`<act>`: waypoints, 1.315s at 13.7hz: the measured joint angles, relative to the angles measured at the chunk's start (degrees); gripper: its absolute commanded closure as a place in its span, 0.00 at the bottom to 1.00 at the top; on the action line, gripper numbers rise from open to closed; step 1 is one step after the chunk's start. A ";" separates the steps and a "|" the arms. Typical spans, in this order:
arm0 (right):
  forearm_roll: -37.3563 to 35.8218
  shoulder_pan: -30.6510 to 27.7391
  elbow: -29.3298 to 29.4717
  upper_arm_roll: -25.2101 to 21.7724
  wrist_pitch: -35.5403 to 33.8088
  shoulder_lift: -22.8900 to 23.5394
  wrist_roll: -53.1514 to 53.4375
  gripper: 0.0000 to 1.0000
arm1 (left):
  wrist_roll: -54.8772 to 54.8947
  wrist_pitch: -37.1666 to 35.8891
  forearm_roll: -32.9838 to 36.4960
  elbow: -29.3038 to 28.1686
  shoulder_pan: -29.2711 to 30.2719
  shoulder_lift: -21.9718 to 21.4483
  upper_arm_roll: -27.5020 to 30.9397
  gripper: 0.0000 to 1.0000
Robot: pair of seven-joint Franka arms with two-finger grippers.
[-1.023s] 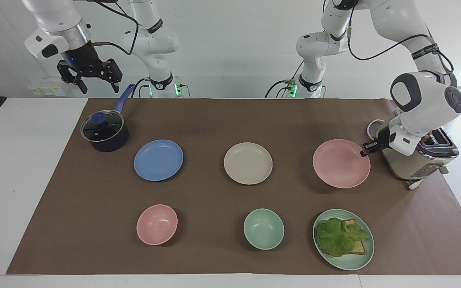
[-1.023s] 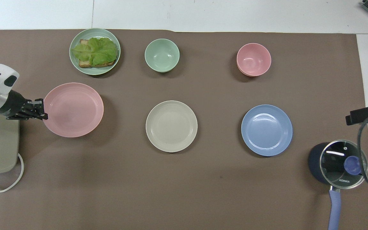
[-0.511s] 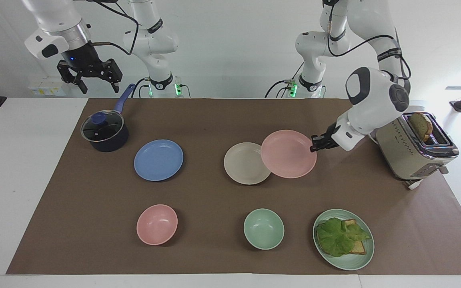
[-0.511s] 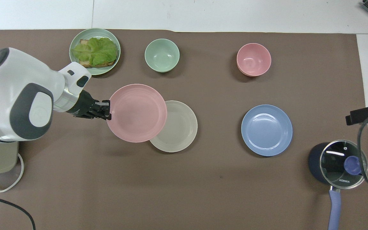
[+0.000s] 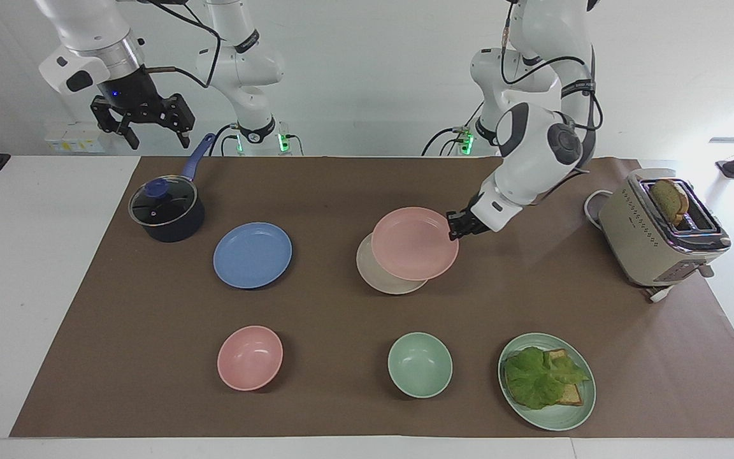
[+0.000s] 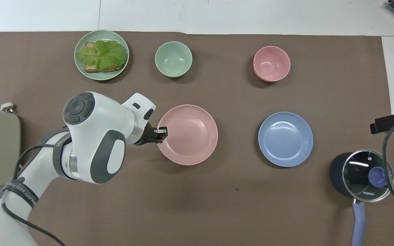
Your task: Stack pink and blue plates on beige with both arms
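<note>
You see that the pink plate [image 5: 414, 243] has travelled from the toaster's end of the table to the middle, and it hangs now over the beige plate [image 5: 380, 280], which it covers almost fully in the facing view and fully in the overhead view. The left gripper [image 5: 457, 227] has come with it, its fingers clenched on the plate's rim at the side toward the left arm's end. The plate is round, so it has no long axis; it faces up and seems close to level. The beige plate lies flat on the brown mat [image 5: 341, 185], and only a thin crescent of it shows.

The blue plate [image 5: 252, 255] lies flat toward the right arm's end, well apart from the pair. The right gripper [image 5: 144, 121] waits high over the table edge near the saucepan [image 5: 167, 213], its fingers spread wide and holding nothing.

You can count three plates of the task: one pink, one blue, one beige. There are two bowls, a pink bowl [image 5: 250, 357] and a green bowl [image 5: 420, 364], both farther from the robots. One green plate [image 5: 555, 417] carries toast with lettuce, and one toaster [image 5: 657, 236] stands at the left arm's end.
</note>
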 measured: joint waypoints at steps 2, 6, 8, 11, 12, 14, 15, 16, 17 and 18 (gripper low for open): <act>0.00 0.00 0.00 0.00 0.00 0.00 0.00 0.00 | 0.00 2.39 -0.04 -1.97 -0.45 0.38 0.07 1.00; 0.00 0.01 0.00 0.11 0.00 0.00 0.00 0.00 | 0.03 2.72 -0.04 -2.82 -0.37 0.62 0.91 1.00; 0.00 0.14 0.00 0.37 0.28 0.00 0.00 0.00 | 0.03 2.90 -0.04 -2.93 -0.37 0.78 0.91 1.00; 0.00 0.14 0.00 0.25 0.38 0.00 0.00 0.00 | 0.03 3.54 -0.04 -2.94 -0.37 0.82 0.91 0.00; 0.00 0.08 0.00 0.20 0.38 0.00 0.00 0.00 | 0.04 3.93 -0.04 -2.94 -0.37 0.82 0.91 0.00; -0.02 0.01 -0.23 0.09 1.15 -0.02 0.00 0.00 | 0.03 4.32 -0.04 -2.94 -0.37 0.82 0.91 0.00; -0.02 0.01 -0.82 0.06 2.83 -0.03 0.00 0.00 | 0.03 4.45 -0.05 -2.94 -0.37 0.82 0.91 0.00; -0.02 0.01 -1.99 0.05 4.89 -0.02 0.00 0.00 | 0.03 4.54 -0.05 -2.93 -0.37 0.82 0.91 0.00; -0.02 0.02 -3.83 0.07 7.23 0.07 0.00 0.00 | 0.03 4.59 -0.05 -2.91 -0.37 0.82 0.91 0.00; -0.01 0.05 -6.28 0.12 9.94 0.29 0.00 0.00 | 0.03 4.59 -0.05 -2.84 -0.37 0.82 0.91 0.00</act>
